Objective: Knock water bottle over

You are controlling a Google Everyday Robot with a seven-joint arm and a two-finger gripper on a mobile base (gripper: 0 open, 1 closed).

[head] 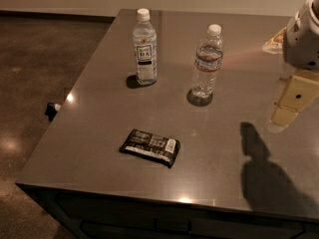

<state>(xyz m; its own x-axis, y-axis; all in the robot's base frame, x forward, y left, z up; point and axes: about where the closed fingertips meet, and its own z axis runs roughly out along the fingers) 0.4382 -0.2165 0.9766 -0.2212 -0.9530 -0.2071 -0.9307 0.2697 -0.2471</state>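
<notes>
Currently water bottle (207, 63) upright, well apart from hand (285, 112), seemingly hovering at right; its grip is open.

Hand (288, 111) partly cropped at right edge

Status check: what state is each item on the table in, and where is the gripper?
water bottle: upright, capped, not yet knocked over.
white-label bottle: upright, capped.
snack bar: lying flat, wrapped.
gripper: at the right, apart from the water bottle.
</notes>
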